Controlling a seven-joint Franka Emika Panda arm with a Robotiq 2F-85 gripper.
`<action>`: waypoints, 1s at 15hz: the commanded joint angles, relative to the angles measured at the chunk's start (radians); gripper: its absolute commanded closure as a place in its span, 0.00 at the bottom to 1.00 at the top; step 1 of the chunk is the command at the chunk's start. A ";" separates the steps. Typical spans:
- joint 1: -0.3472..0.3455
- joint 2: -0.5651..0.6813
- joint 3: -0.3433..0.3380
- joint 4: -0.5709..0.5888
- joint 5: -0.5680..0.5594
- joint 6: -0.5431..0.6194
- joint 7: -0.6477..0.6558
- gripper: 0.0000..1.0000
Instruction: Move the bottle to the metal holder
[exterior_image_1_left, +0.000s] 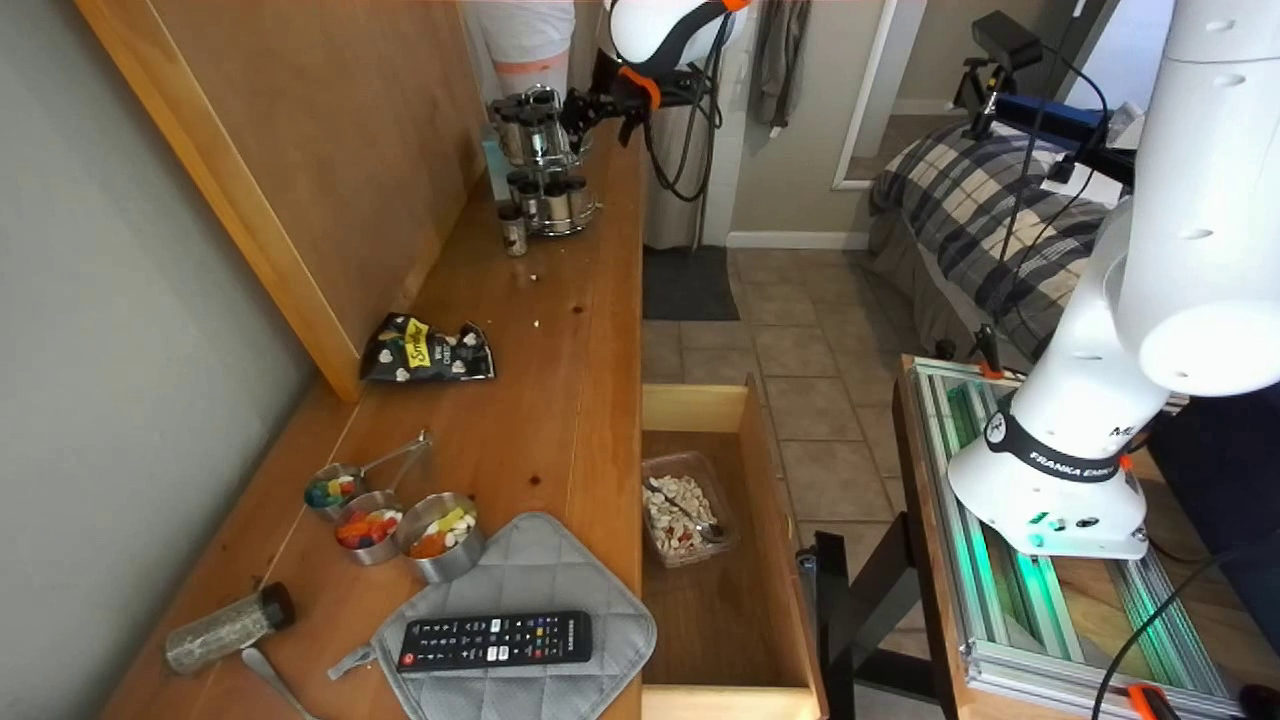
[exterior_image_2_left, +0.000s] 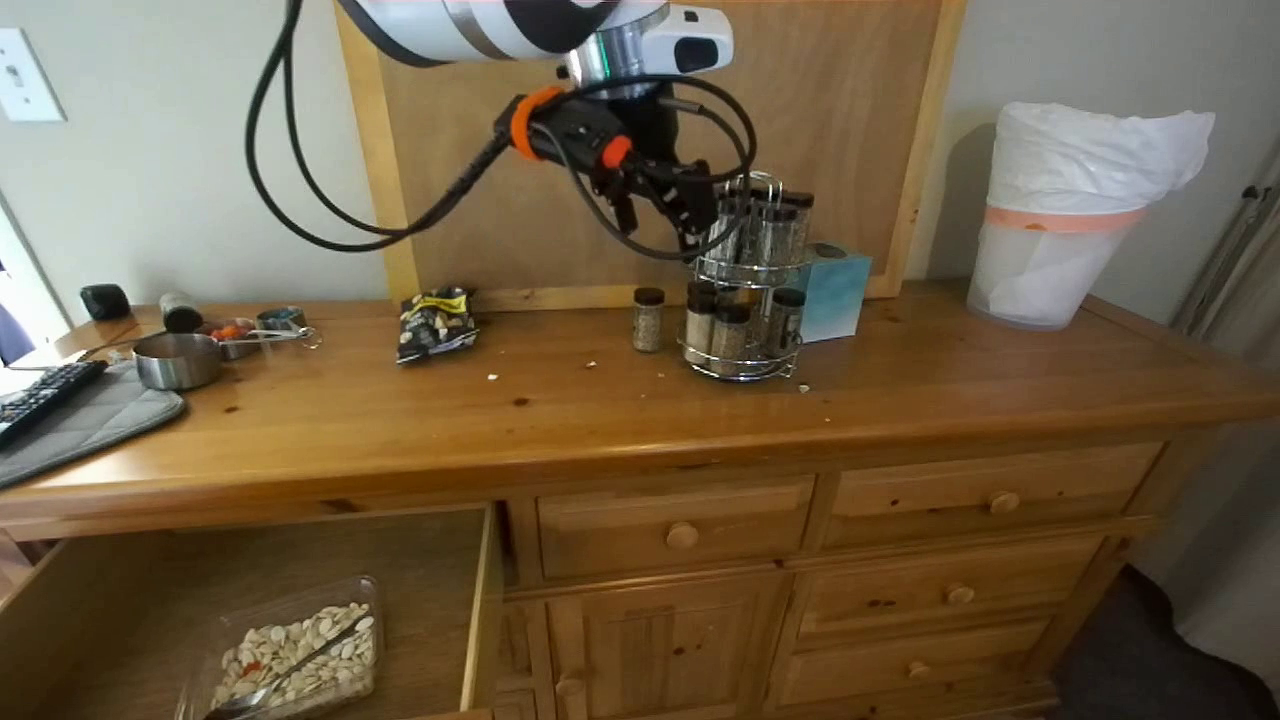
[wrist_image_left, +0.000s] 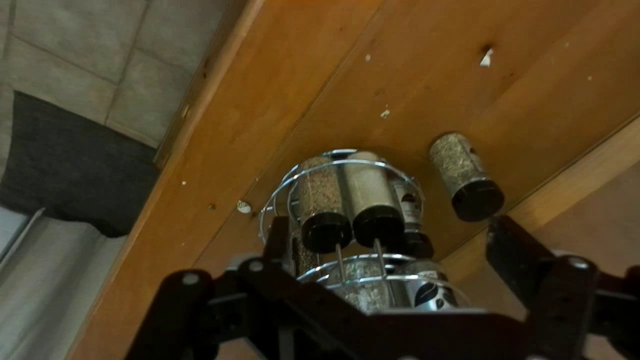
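A small spice bottle with a black cap stands upright on the dresser top, beside the metal holder; it shows in both exterior views (exterior_image_1_left: 513, 230) (exterior_image_2_left: 648, 322) and in the wrist view (wrist_image_left: 457, 162). The metal holder is a two-tier silvery wire rack (exterior_image_1_left: 560, 231) (exterior_image_2_left: 735, 376) (wrist_image_left: 337, 163) with several black-capped jars on both tiers. My gripper (exterior_image_2_left: 660, 225) is above the dresser, next to the rack's upper tier. In the wrist view the gripper (wrist_image_left: 387, 227) is open, its fingers wide apart with nothing held. The loose bottle's cap appears near the right fingertip.
A blue box (exterior_image_2_left: 838, 292) stands behind the rack, and a white lined bin (exterior_image_2_left: 1050, 270) farther right. A black snack bag (exterior_image_1_left: 425, 350), measuring cups (exterior_image_1_left: 440, 540), a remote (exterior_image_1_left: 495, 640) and another bottle on its side (exterior_image_1_left: 222, 630) lie on the dresser. A drawer (exterior_image_1_left: 740, 620) is open.
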 joint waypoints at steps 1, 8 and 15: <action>0.009 -0.108 0.043 -0.096 0.021 -0.102 -0.041 0.00; 0.045 -0.236 0.137 -0.205 0.039 -0.166 -0.196 0.00; 0.070 -0.272 0.175 -0.236 0.106 -0.190 -0.400 0.00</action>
